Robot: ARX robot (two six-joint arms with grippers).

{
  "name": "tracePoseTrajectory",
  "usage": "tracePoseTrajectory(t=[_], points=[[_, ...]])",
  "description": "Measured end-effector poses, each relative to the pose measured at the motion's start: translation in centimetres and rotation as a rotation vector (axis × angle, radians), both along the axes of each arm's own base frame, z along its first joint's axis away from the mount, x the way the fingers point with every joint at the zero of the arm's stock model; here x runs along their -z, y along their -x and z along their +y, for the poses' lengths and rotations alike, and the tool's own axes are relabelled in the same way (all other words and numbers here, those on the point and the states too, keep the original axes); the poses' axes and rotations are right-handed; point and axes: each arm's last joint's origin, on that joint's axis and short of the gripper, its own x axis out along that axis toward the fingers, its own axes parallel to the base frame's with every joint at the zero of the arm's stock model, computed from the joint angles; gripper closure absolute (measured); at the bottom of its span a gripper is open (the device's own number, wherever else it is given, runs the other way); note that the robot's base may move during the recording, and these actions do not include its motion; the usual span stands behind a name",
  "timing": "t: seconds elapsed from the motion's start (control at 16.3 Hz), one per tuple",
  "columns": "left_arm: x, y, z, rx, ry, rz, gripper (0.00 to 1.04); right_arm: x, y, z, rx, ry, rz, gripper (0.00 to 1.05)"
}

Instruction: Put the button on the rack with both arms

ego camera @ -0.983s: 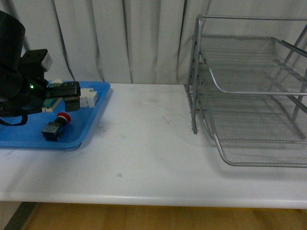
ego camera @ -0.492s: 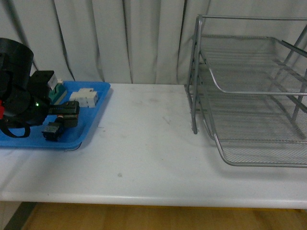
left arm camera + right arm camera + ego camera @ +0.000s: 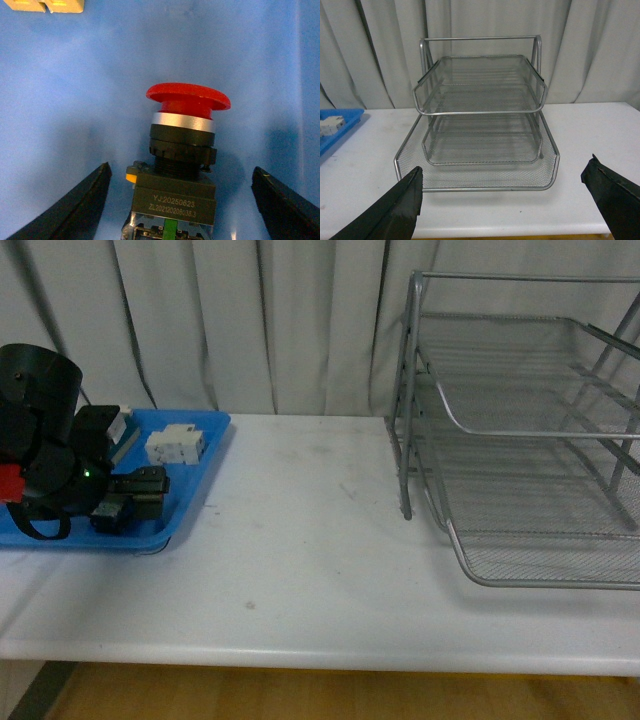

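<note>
Your left gripper [image 3: 181, 170] is spread wide and grips nothing: one finger stands on each side of the button [image 3: 177, 150], with bare blue showing in both gaps. The button lies on its side on the floor of the blue tray [image 3: 186, 490], red cap pointing away from the wrist, near the tray's front rim. That raised rim runs along the front and right of it, so there is little room there. The white component [image 3: 176, 444] lies well apart toward the tray's back corner. Between the tray and the rack [image 3: 470, 576] the white table [image 3: 300, 540] is one wide bare stretch. The rack stands on the right, its lowest tier jutting out toward the table's front edge and its upright tubes close to the curtain [image 3: 300, 330]. Your right gripper [image 3: 505, 167] is also wide open and empty, facing the rack's open front.
</note>
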Motion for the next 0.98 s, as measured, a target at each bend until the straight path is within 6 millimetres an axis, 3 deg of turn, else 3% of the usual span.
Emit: tracePoseTrajectory(t=[0.25, 0.31, 0.61, 0.74, 0.8, 0.92, 0.98], points=[[0.1, -0.1, 0.0, 0.015, -0.012, 0.011, 0.6, 0.0, 0.0, 0.0, 0.0, 0.0, 0.0, 0.07], [0.0, -0.1, 0.0, 0.015, -0.012, 0.012, 0.66, 0.0, 0.0, 0.0, 0.0, 0.0, 0.0, 0.07], [-1.4, 0.6, -0.2, 0.025, -0.006, -0.017, 0.69, 0.0, 0.0, 0.0, 0.0, 0.0, 0.0, 0.07], [-5.0, 1.9, -0.7, 0.048, 0.011, -0.114, 0.69, 0.0, 0.0, 0.0, 0.0, 0.0, 0.0, 0.07], [-8.0, 3.1, -1.1, 0.062, 0.029, -0.201, 0.69, 0.0, 0.0, 0.0, 0.0, 0.0, 0.0, 0.07], [-12.3, 6.5, -1.6, 0.073, 0.06, -0.337, 0.69, 0.0, 0.0, 0.0, 0.0, 0.0, 0.0, 0.07], [-13.9, 9.2, -1.9, 0.084, 0.09, -0.39, 0.69, 0.0, 0.0, 0.0, 0.0, 0.0, 0.0, 0.07]])
